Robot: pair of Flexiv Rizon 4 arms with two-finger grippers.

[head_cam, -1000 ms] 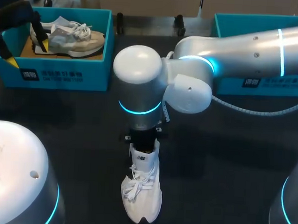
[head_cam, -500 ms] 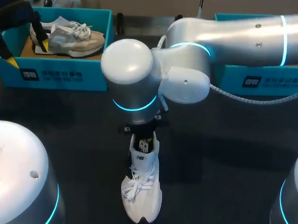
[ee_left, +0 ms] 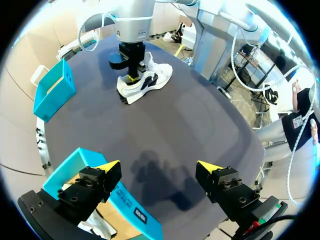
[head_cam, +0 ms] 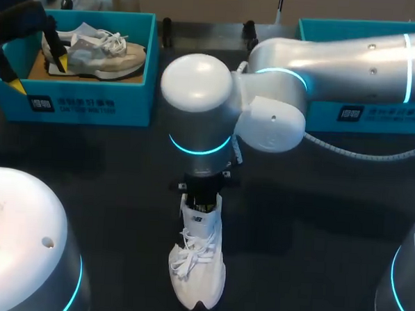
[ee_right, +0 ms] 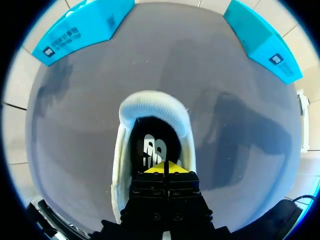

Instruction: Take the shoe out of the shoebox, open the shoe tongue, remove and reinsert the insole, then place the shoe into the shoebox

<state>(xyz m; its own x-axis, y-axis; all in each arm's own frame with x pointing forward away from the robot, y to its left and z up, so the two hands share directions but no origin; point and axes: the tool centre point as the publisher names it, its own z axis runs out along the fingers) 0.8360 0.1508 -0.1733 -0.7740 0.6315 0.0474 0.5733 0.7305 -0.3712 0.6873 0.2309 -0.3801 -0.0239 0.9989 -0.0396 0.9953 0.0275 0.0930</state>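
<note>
Hiding heel of shoe (head_cam: 198, 266), right gripper (ee_right: 164, 168) pinched closed, left gripper (ee_left: 159, 166) wide, empty.

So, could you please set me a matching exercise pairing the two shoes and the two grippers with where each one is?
Things: 1 white shoe; 2 beige sneaker; 3 left gripper; 4 right gripper.
Places: A inside the left shoebox; B on the table; C at the white shoe's opening; D above the left shoebox's edge.
Pairs: 1-B; 2-A; 3-D; 4-C.

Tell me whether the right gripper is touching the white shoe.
Cannot tell. In the right wrist view the right gripper, fingers together, hangs over the white shoe, contact unclear. In the head view the shoe's collar hides it.
</note>
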